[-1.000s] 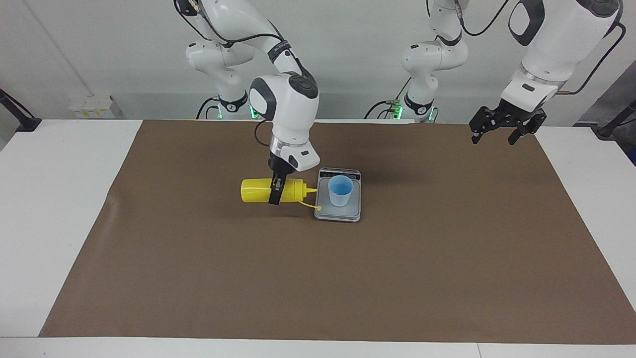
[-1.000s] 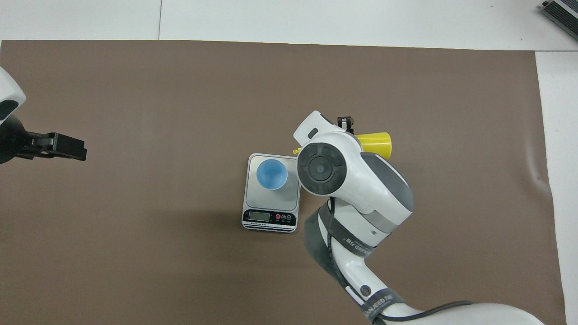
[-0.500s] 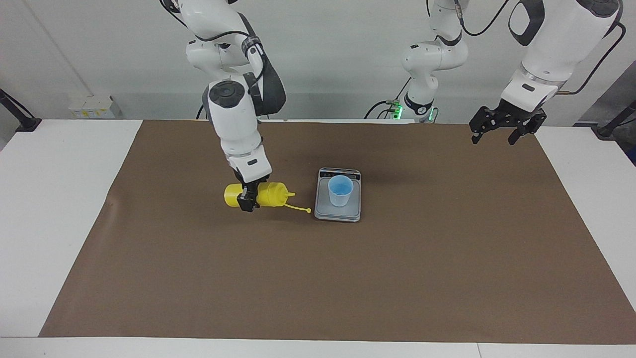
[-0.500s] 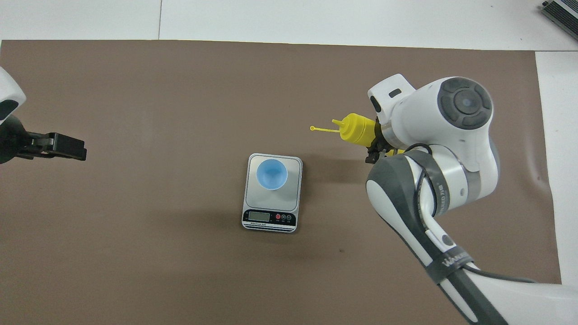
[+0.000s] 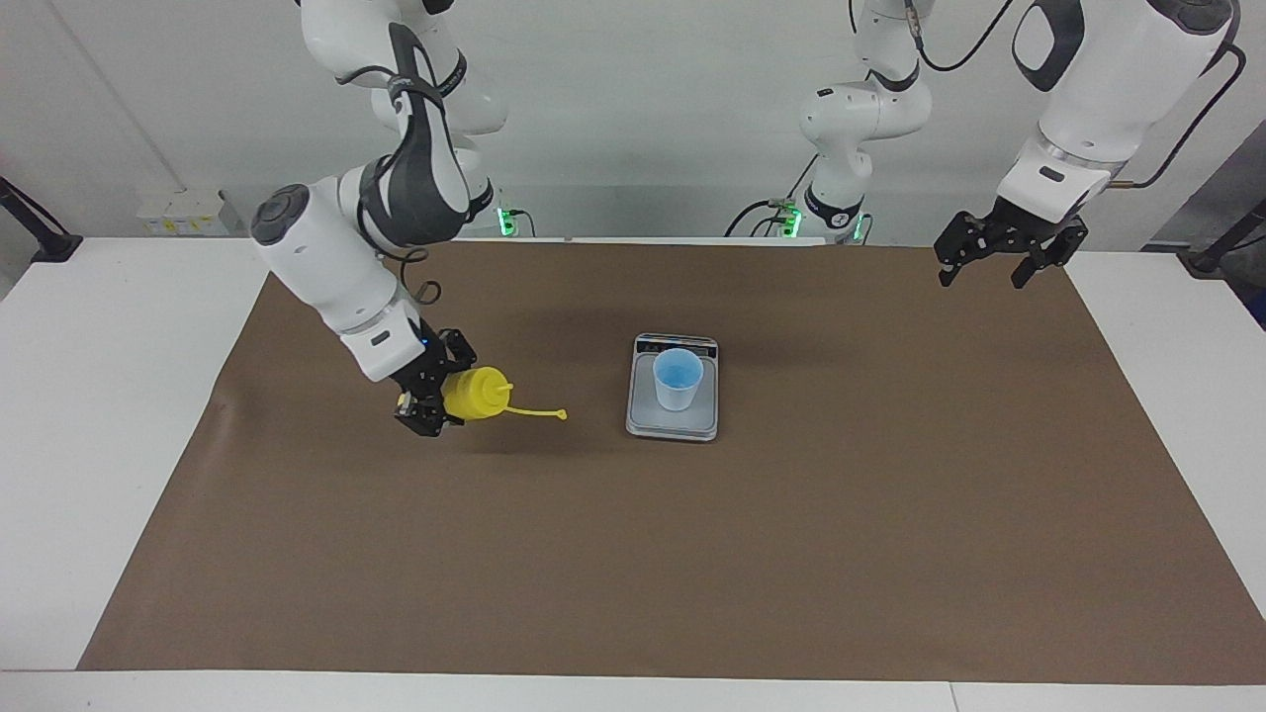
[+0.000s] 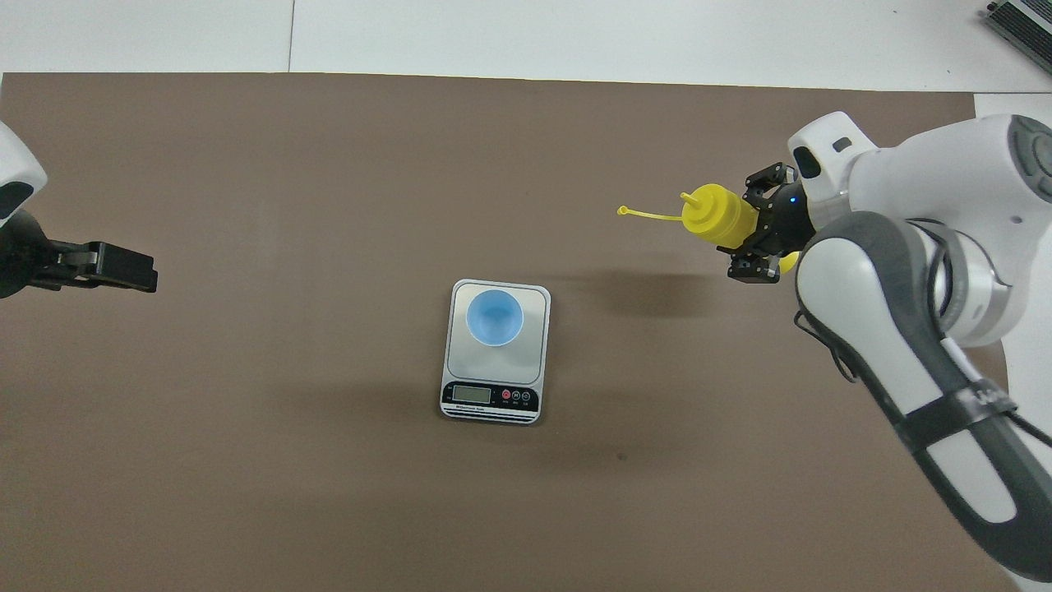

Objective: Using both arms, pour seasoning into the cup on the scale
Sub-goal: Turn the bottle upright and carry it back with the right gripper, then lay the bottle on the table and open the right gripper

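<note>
Right now the right gripper [image 5: 432,396] sits at left of centre in the facing view, clamped on the bottle [image 5: 477,394], which it holds on its side above the mat [image 5: 692,554], nozzle aimed toward the scale [image 5: 673,420] and the cap strap [image 5: 539,410] trailing out from the tip. In the overhead view the same bottle [image 6: 719,215] is at upper right, well apart from the cup [image 6: 495,317], which stands upright on the scale [image 6: 496,362] near the middle of the frame, display strip at the lower edge. The left gripper [image 5: 999,262] waits at upper right of the facing view, jaws apart and holding nothing; overhead it shows at the left edge [image 6: 115,267]. Judging by this, the step in hand is carrying the bottle, either toward a pour or away from one; the cup's contents cannot be made out. To do it well, the nozzle should come directly over the cup's mouth before tilting down, with the strap hanging clear of the rim so it neither drags the light cup nor blocks the stream. The bottle body is soft, so the grip should stay firm without squeezing early. Since the cup is light and unsecured, the idle left gripper could steady it, and any contact with the scale should be gentle.
</note>
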Robot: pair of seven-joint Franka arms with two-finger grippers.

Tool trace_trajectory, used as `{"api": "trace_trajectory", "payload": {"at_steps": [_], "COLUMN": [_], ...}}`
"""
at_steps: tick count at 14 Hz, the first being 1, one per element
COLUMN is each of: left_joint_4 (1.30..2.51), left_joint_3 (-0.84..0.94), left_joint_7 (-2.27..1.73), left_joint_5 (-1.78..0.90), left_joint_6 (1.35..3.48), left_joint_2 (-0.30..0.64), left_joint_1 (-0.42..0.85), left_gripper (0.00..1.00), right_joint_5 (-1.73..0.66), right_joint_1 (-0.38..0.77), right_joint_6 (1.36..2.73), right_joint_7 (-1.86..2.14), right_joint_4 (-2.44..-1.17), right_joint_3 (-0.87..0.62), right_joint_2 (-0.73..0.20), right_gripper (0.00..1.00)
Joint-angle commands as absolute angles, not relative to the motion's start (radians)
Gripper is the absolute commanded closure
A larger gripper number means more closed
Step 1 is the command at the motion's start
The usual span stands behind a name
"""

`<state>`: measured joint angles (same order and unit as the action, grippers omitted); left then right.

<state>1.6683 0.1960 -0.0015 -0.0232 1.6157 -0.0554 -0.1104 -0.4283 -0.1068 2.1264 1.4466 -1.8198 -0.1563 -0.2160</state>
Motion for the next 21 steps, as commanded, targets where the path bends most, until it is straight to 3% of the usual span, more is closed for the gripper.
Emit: {"api": "trace_trajectory", "payload": {"at_steps": [1, 6, 12, 16, 18, 19, 20, 21], "left_joint_4": [1.68, 1.68, 1.68, 1.68, 1.68, 1.68, 1.68, 1.68], "left_joint_3": [0.198, 0.198, 0.198, 0.198, 0.198, 0.198, 0.198, 0.198], "left_joint_7": [0.012, 0.012, 0.012, 0.012, 0.012, 0.012, 0.012, 0.012], "left_joint_5": [-0.034, -0.034, -0.034, -0.034, -0.034, -0.034, -0.034, -0.034], "left_joint_6": [1.611, 1.611, 1.611, 1.611, 1.611, 1.611, 1.611, 1.611], "left_joint_2": [-0.072, -0.072, -0.072, -0.072, -0.072, -0.072, -0.072, -0.072], "left_joint_1": [-0.121, -0.121, -0.121, -0.121, -0.121, -0.121, -0.121, -0.121], "left_gripper": [0.0, 0.0, 0.0, 0.0, 0.0, 0.0, 0.0, 0.0], "right_joint_5": [-0.579, -0.925, -1.266, -1.397, -1.41, -1.417, -1.433, -1.436], "right_joint_1": [-0.193, -0.271, -0.256, -0.224, -0.222, -0.222, -0.222, -0.224], "right_joint_6": [2.125, 2.157, 2.233, 2.263, 2.269, 2.276, 2.281, 2.283], "right_joint_7": [1.557, 1.808, 2.043, 2.102, 2.108, 2.123, 2.15, 2.164], "right_joint_4": [-1.882, -2.026, -2.204, -2.247, -2.262, -2.275, -2.289, -2.29], "right_joint_3": [-0.169, -0.167, -0.167, -0.167, -0.169, -0.169, -0.167, -0.167], "right_joint_2": [-0.181, -0.181, -0.161, -0.163, -0.158, -0.152, -0.149, -0.147], "right_gripper": [1.0, 1.0, 1.0, 1.0, 0.88, 0.77, 0.5, 0.12]}}
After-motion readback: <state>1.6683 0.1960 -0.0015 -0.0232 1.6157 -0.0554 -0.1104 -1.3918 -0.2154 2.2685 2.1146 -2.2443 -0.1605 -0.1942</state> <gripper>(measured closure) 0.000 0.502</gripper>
